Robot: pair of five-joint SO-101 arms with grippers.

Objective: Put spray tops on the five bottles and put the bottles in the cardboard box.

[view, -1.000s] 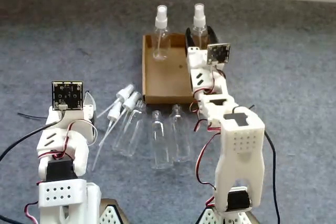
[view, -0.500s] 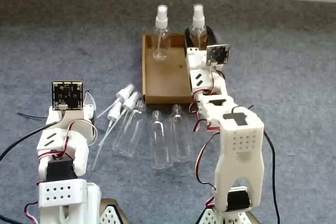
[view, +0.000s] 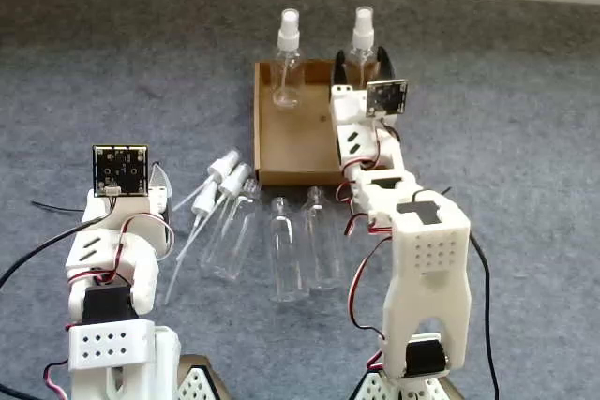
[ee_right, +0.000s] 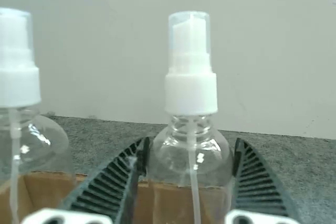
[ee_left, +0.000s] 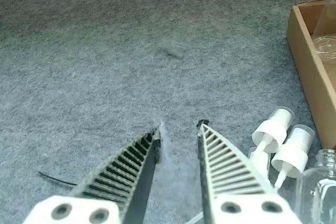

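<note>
The right gripper (view: pixel 362 55) is held at the far right corner of the cardboard box (view: pixel 298 142), its jaws spread to either side of a capped spray bottle (ee_right: pixel 190 156) that stands upright there. Nothing is pinched. From the right wrist view the jaws are seen to flank the clear body just below the shoulder, with a sliver of gap on at least one side, so the bottle is judged to be standing on its own base inside the box. A second capped bottle (view: pixel 287 67) stands upright at the far left corner, well apart from the first; the far-end placement is judged to leave the near floor of the box free for the others. That layout is given by the high view, while the closeness of jaws to bottle is given by the right wrist view. On the grey carpet (ee_left: pixel 105 51), just beside the near left corner of the box, three loose spray tops (view: pixel 230 175) are laid with their dip tubes trailing, and three uncapped bottles (view: pixel 284 255) lie on their sides near them, between the two arms. The left gripper (ee_left: pixel 179 128) is held low over bare carpet with its fingers parted and nothing between them, the tops lying near one side; its spread is read from the left wrist view.
</note>
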